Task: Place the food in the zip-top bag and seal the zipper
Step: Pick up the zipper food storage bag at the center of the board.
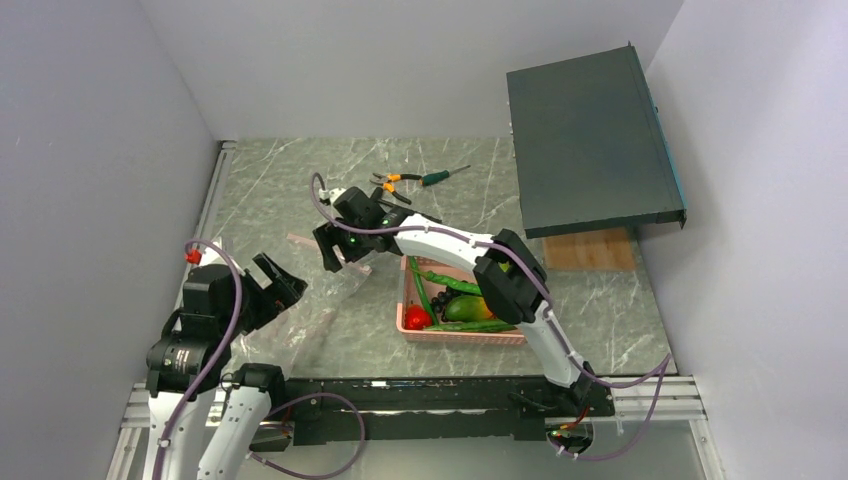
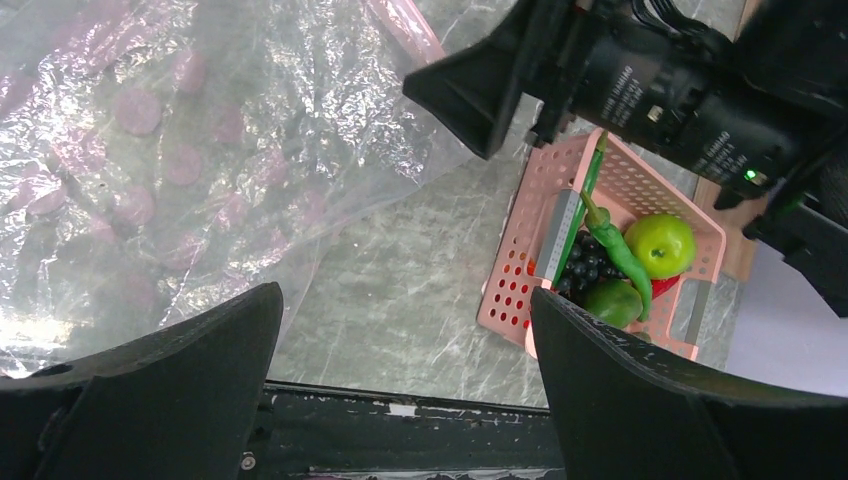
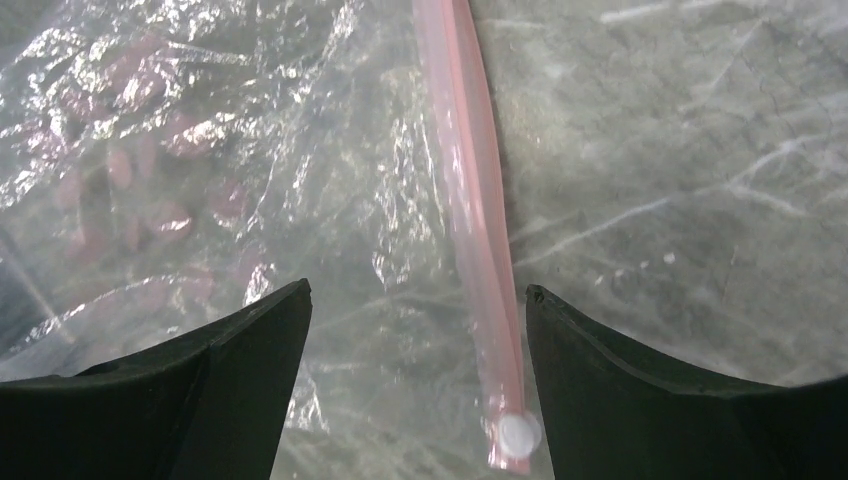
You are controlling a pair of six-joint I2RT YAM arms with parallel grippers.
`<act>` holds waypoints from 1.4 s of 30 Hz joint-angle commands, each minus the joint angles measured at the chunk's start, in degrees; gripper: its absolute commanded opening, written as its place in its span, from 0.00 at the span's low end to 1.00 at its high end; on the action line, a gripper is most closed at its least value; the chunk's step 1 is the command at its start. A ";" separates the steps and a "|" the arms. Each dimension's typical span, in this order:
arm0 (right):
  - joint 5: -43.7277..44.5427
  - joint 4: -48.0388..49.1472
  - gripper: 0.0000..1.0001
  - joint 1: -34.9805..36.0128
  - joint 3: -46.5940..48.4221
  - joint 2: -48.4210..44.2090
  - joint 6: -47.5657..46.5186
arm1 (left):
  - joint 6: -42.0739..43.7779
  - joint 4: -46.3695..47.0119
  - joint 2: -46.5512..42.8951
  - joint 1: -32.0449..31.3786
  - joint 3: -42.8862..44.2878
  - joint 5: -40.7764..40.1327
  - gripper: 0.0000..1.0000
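- Film is lying crinkled and floppy: your clear zip-top bag (image 2: 200, 150) is sprawling flat beside the basket (image 2: 515, 280), and may be sliding away if you pinch only one layer.
- Pink mesh basket is holding the glossy food (image 2: 660, 244).
- Left gripper (image 2: 405, 300) and right gripper (image 3: 418, 290) are gaping empty, the right one straddling the narrow zipper (image 3: 470, 200).

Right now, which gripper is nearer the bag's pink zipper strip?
Right. The right gripper hovers directly over the zipper, with the strip lying between its open fingers. The left gripper hangs by the near edge of the zip-top bag, away from the strip.
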 commanded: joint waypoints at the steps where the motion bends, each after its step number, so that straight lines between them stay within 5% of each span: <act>1: 0.38 0.41 0.81 0.13 7.36 2.84 -2.91 | 0.20 1.18 0.61 -0.17 -0.10 1.79 1.00; 29: -11.35 11.97 0.65 0.10 4.79 9.33 1.96 | 1.65 -0.02 2.85 -0.17 3.10 3.27 0.96; 32: -12.27 13.49 0.59 0.04 4.08 9.42 2.66 | 1.50 0.11 2.71 -0.18 3.27 3.21 0.95; 42: -10.63 12.91 0.11 -0.07 -0.22 2.48 2.49 | -0.74 0.05 3.76 -0.17 4.33 5.25 0.91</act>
